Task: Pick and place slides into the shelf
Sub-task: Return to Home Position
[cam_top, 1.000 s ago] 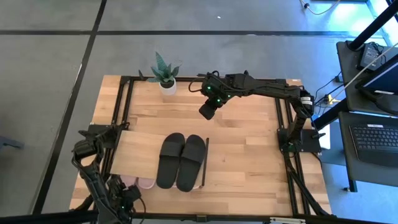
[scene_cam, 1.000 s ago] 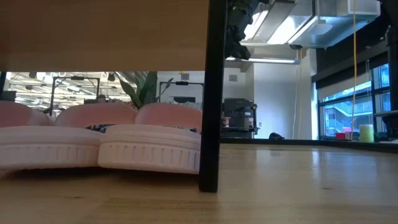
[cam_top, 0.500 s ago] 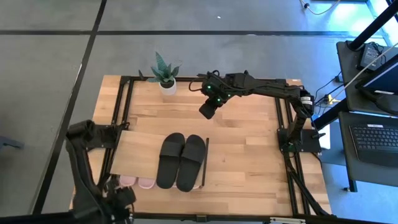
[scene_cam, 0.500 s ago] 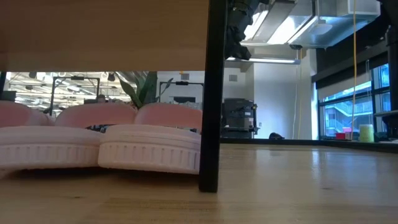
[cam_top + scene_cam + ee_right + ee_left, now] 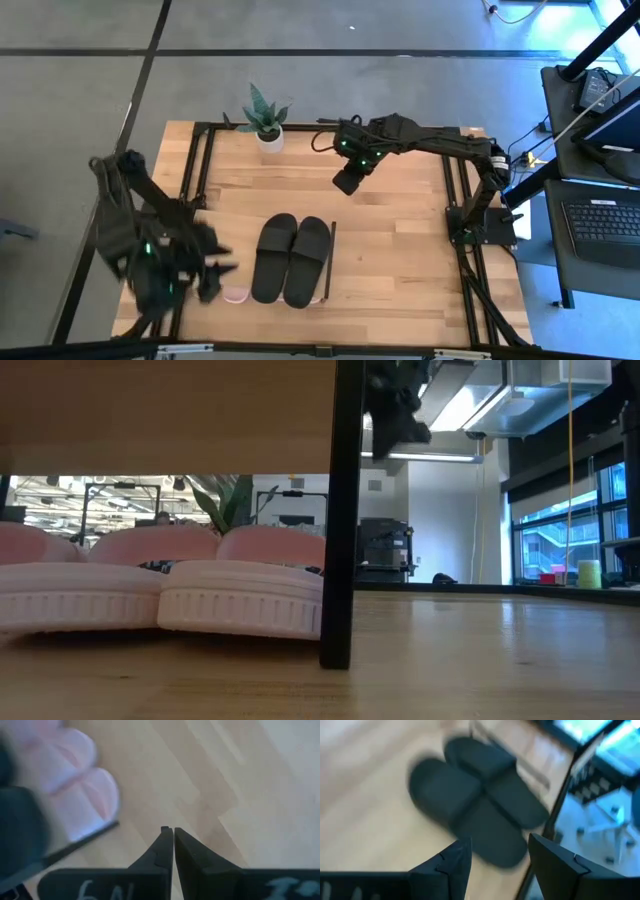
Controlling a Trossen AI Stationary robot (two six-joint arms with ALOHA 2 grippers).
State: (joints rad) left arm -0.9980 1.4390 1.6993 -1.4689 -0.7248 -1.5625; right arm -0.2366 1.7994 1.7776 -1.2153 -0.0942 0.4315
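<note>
- The left gripper (image 5: 500,841) hangs above the left end of the low rack shelf with a flat light-wood top board (image 5: 235,232). Its wrist view shows the two dark fingers spread apart with nothing between them.
- Below and just beside that gripper, the pale pink open-toe slides (image 5: 240,595) lie under the board.
- Ahead of the left gripper and near it, the matte black pair of wide-strap slides (image 5: 291,260) rests on top of the board. The two lie side by side and touching, with their long axes across the shelf's short width, slightly tilted.
- Past the black pair, as seen from the left gripper, stands the thin black metal end frame (image 5: 340,510) of the shelf.
- The right gripper (image 5: 347,181) hangs over the bare plank tabletop (image 5: 400,250), well apart from the shelf, its fingers pressed together on nothing.
- The left gripper is much the nearer to the pink slides. With the slides apparently stowed, I judge the coming move to be a retreat. It should lift up and away from the black pair rather than sweep across it.
- Only the low view shows the pink slides seated under the board, soles flat and touching each other. The high view shows just their ends poking out.
</note>
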